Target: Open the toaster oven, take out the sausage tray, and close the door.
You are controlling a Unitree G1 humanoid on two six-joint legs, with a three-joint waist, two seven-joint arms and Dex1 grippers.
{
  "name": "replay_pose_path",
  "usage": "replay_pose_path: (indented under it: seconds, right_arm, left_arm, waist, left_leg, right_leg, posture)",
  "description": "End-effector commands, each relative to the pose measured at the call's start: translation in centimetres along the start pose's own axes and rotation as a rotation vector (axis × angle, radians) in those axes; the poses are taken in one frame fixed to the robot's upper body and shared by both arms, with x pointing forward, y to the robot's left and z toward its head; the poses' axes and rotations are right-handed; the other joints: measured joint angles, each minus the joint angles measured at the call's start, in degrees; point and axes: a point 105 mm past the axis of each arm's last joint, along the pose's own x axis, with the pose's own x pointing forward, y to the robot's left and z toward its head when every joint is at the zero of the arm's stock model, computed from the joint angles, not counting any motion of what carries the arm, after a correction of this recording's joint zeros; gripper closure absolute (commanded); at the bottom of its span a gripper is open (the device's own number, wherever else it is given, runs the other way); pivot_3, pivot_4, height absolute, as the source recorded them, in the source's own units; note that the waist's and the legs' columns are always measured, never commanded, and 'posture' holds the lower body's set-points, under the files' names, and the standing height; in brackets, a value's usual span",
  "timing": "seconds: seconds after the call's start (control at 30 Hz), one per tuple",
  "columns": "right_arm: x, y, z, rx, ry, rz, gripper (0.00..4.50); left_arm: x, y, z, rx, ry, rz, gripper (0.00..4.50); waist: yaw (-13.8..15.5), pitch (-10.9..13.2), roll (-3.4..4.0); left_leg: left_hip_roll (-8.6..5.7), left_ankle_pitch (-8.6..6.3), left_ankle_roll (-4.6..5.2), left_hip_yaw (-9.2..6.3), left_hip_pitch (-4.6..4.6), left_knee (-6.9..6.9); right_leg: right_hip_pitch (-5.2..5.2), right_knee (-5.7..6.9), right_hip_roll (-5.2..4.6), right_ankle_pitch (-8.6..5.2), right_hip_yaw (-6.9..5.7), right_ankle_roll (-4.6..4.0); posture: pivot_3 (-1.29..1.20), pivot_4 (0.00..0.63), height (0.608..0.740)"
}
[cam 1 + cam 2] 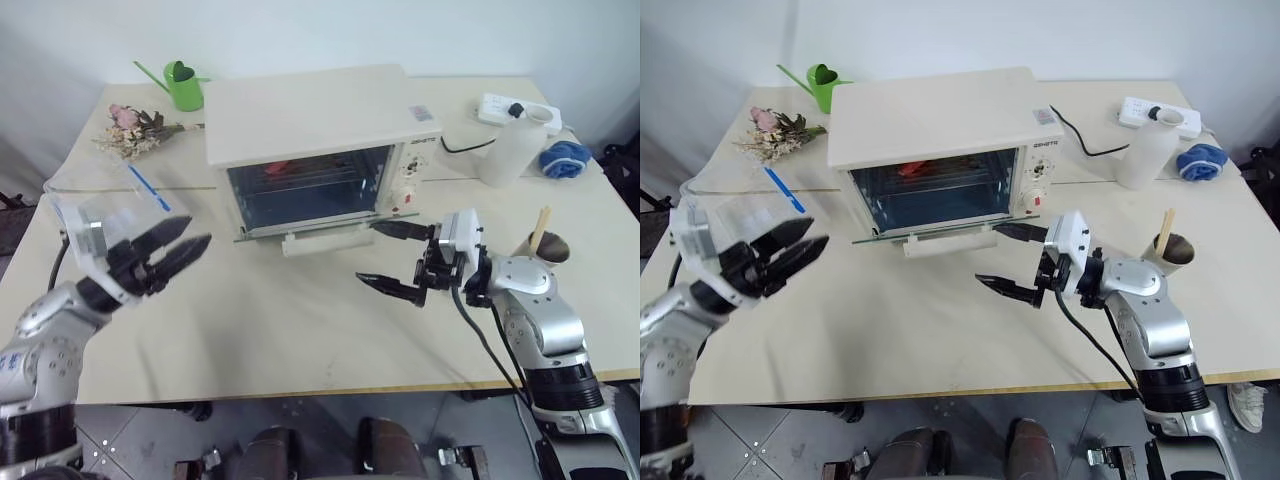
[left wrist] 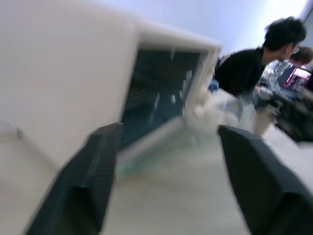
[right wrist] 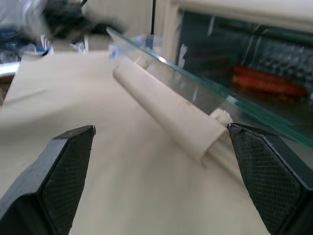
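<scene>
Right gripper [image 1: 393, 258] near front of table [image 1: 300, 330], fingers spread wide, grasping nothing, pointing across just before door handle [image 1: 322, 240]. Left gripper [image 1: 172, 252] off oven's left, fingers parted, empty. Door [image 1: 925, 233] partly open, glass steeply tilted. Toaster oven [image 1: 310, 120] mid-table; sausage tray [image 3: 266, 83] inside on rack. Behind: green watering can [image 1: 183, 85], dried flowers [image 1: 135, 128], white bottle [image 1: 515, 145].

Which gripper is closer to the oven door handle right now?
Right. The right gripper sits open just off the handle's right end, not touching; the left gripper hangs farther away, off the oven's left side.
</scene>
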Motion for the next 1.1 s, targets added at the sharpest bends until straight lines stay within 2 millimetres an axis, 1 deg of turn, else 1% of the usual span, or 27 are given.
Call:
replay_pose_path:
  seconds: [0.03,0.13,0.23,0.3,0.4,0.5,0.6,0.67,0.7,0.73,0.8,0.87,0.97,1.03,1.1]
  right_arm:
    - [1.1,1.4,0.9,-0.050,-0.024,0.072,0.00]
    - [1.0,1.4,0.8,-0.057,-0.021,0.065,0.00]
    - [1.0,1.2,0.9,-0.066,-0.019,0.052,0.00]
    - [0.9,1.2,0.9,-0.071,-0.016,0.039,0.00]
    - [0.3,1.2,0.7,-0.076,-0.001,0.011,0.00]
    - [-1.3,1.3,0.0,-0.067,0.028,-0.073,0.00]
    - [-2.2,1.5,-0.3,-0.059,0.045,-0.115,0.00]
    - [-4.2,2.0,-1.3,-0.045,0.095,-0.183,0.00]
    - [-5.9,2.4,-2.0,-0.036,0.135,-0.242,0.00]
    - [-7.1,2.7,-2.4,-0.031,0.163,-0.280,0.00]
    - [-9.3,2.9,-2.3,-0.030,0.208,-0.364,0.00]
    - [-10.3,2.9,-1.9,-0.041,0.226,-0.398,0.00]
    - [-10.0,3.0,-1.8,-0.043,0.224,-0.373,0.00]
    - [-9.0,2.9,-1.9,-0.042,0.207,-0.345,0.00]
    - [-8.0,2.6,-1.8,-0.046,0.181,-0.327,0.00]
  left_arm:
    - [2.0,0.2,-0.6,0.031,0.006,-0.041,2.51]
    - [4.0,-0.1,-1.7,0.042,0.027,-0.089,3.46]
    - [5.2,-0.4,-2.8,0.052,0.049,-0.115,4.43]
    - [5.5,-0.5,-3.6,0.057,0.072,-0.121,4.47]
    - [5.6,-0.8,-4.2,0.049,0.083,-0.136,4.47]
    - [5.2,-1.0,-5.3,0.059,0.133,-0.156,4.47]
    - [5.0,-1.0,-5.6,0.064,0.147,-0.157,4.47]
    - [4.6,-1.0,-6.2,0.078,0.182,-0.158,4.47]
    - [4.2,-1.1,-6.7,0.078,0.202,-0.159,4.47]
    - [4.0,-1.1,-7.0,0.078,0.213,-0.160,4.47]
    - [3.3,-1.2,-7.8,0.083,0.246,-0.154,4.47]
    - [2.8,-1.3,-8.4,0.082,0.266,-0.151,4.47]
    - [2.6,-1.5,-8.8,0.075,0.263,-0.157,4.47]
    - [2.6,-1.6,-8.9,0.074,0.250,-0.159,4.47]
    - [2.6,-1.5,-8.9,0.081,0.238,-0.158,4.47]
  waist:
    - [0.03,0.00,0.00]
    - [0.04,0.01,-0.02]
    - [0.04,0.02,-0.04]
    - [0.09,0.02,-0.04]
    - [0.25,0.02,-0.04]
    - [0.57,0.00,-0.06]
    - [1.01,0.00,-0.06]
    - [2.03,0.00,-0.06]
    - [2.61,-0.01,-0.05]
    - [3.62,-0.01,-0.04]
    - [4.83,-0.01,-0.04]
    - [5.51,-0.01,-0.04]
    - [5.78,-0.01,-0.05]
    - [5.73,-0.01,-0.05]
    - [5.12,-0.01,-0.05]
  left_leg:
    - [0.00,0.00,0.00,0.01,0.06,-0.04]
    - [0.06,-0.02,-0.04,0.00,0.04,-0.04]
    - [0.06,-0.02,-0.04,0.03,0.02,-0.03]
    - [0.08,-0.02,-0.04,0.03,0.02,-0.02]
    - [0.12,-0.02,-0.04,0.03,0.02,0.00]
    - [0.10,-0.03,-0.04,0.01,0.01,0.01]
    - [0.02,-0.04,0.00,0.00,-0.02,0.00]
    - [-0.04,-0.07,0.04,0.00,-0.04,0.03]
    - [-0.05,-0.09,0.07,-0.04,-0.04,0.02]
    - [-0.08,-0.11,0.10,-0.13,-0.04,0.02]
    - [-0.16,-0.26,0.20,-0.30,-0.09,0.06]
    - [-0.25,-0.43,0.36,-0.34,-0.14,0.21]
    - [-0.35,-0.66,0.64,-0.39,-0.29,0.82]
    - [-0.36,-0.70,0.72,-0.44,-0.24,0.96]
    - [-0.36,-0.69,0.73,-0.37,-0.16,0.99]
  right_leg:
    - [-0.01,0.03,0.00,0.00,0.00,0.00]
    - [-0.04,0.04,0.08,0.00,-0.03,0.00]
    - [-0.05,0.02,0.08,0.00,-0.03,0.00]
    - [-0.05,0.03,0.09,0.00,-0.02,0.00]
    - [-0.05,0.03,0.12,0.00,-0.02,0.00]
    - [-0.04,0.03,0.10,0.00,-0.02,0.00]
    - [-0.04,0.02,0.02,0.00,-0.04,0.00]
    - [-0.03,-0.02,-0.03,0.01,-0.04,0.02]
    - [-0.02,-0.03,-0.04,0.01,-0.06,0.03]
    - [0.00,0.01,-0.07,0.02,-0.10,0.03]
    - [0.04,0.01,-0.10,0.02,-0.15,0.03]
    - [0.11,-0.01,-0.12,0.04,-0.14,0.08]
    - [0.46,-0.38,-0.16,0.13,-0.08,0.24]
    - [0.86,-0.92,-0.16,0.18,-0.10,0.34]
    - [0.91,-0.98,-0.16,0.27,-0.01,0.49]
  posture:
    - [0.00,0.150,0.740]
    - [0.00,0.150,0.740]
    - [0.00,0.150,0.740]
    - [0.00,0.150,0.740]
    - [0.00,0.150,0.740]
    - [0.00,0.150,0.740]
    - [0.00,0.150,0.740]
    - [0.00,0.150,0.740]
    - [0.00,0.150,0.740]
    - [0.00,0.150,0.740]
    - [0.00,0.150,0.740]
    - [0.00,0.150,0.740]
    - [0.00,0.150,0.740]
    - [0.00,0.150,0.740]
    - [0.00,0.150,0.740]
